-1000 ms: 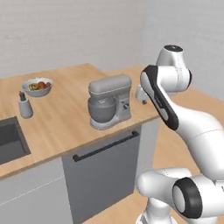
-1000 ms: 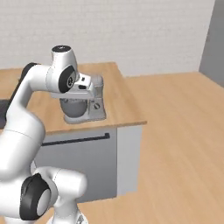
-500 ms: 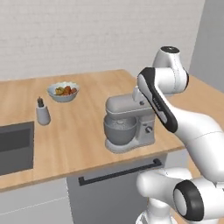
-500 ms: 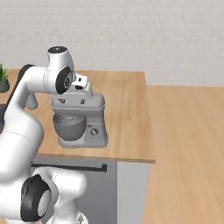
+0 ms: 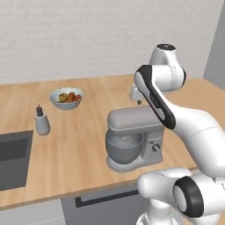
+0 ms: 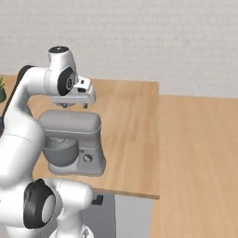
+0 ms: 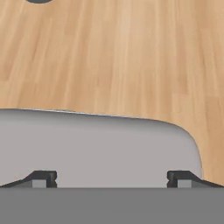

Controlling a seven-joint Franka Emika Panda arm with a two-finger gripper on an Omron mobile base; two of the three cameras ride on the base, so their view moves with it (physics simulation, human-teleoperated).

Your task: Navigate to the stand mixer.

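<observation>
The stand mixer (image 5: pixel 132 138) is grey metal, with a rounded head over a steel bowl, and stands near the front edge of the wooden counter (image 5: pixel 79 149), right in front of the base. It also shows in the right base view (image 6: pixel 72 142). My gripper (image 5: pixel 136 95) hangs just above and behind the mixer's head, also seen from the right (image 6: pixel 74 104). In the hand view the gripper (image 7: pixel 111 179) is open with nothing between its fingers, and the mixer's grey head (image 7: pixel 96 144) lies directly below it.
A bowl of fruit (image 5: pixel 66 99) and a small grey soap bottle (image 5: pixel 41 123) stand to the mixer's left. A dark sink (image 5: pixel 13 158) is at the far left. The counter ends on the right (image 6: pixel 158 139), with wooden floor (image 6: pixel 200 162) beyond. A dishwasher front (image 5: pixel 101 204) sits below.
The whole scene has shifted because the base drove: the mixer now appears closer and nearer the middle in front of the robot. The arm keeps its pose over the mixer.
</observation>
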